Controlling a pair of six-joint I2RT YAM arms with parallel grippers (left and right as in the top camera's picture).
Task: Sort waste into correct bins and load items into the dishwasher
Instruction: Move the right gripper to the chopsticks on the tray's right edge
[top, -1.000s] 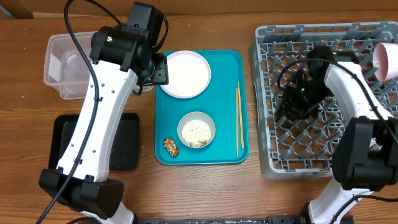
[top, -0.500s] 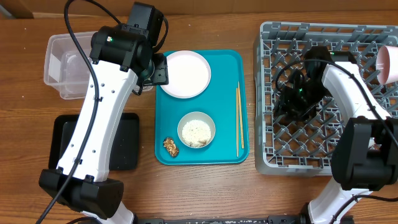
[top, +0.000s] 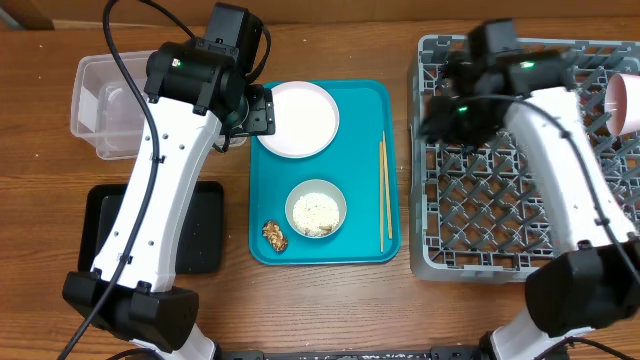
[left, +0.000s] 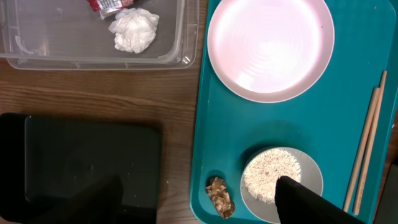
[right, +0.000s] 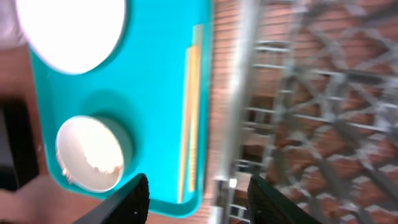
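Up comes the right arm (top: 560, 150)! A second ago it was buried low among the pegs of the rack (top: 480, 230). Now it has swung to the rack's upper-left corner, heading for the teal tray (top: 365, 110). The right gripper (right: 199, 198) has its fingers apart with nothing between them. The rack itself has slid a touch to the right. My read is that a drop-off is done and the arm is coming back for more (the chopsticks (top: 385, 190) lie nearest it). The left gripper (left: 199, 202) hasn't budged. It is spread wide and empty, hanging at the tray's left edge beside the plate (top: 300, 118).

Now the count:
- **Plates:** one on the teal tray.
- **Bowls:** one bowl (top: 316, 210) on the tray, with rice (left: 272, 174) in it.
- **Chopsticks:** one pair along the tray's right side.
- **Brown lump:** one lump (top: 274, 236), just beside the bowl.
- **Bins:** two. The clear tub (top: 90, 100) holds one tissue (left: 134, 31) and one red wrapper (left: 109, 5). The black tray (top: 205, 240) shows nothing on it.
- **Cups:** one pale pink cup at the rack's far right, cut off by the frame.
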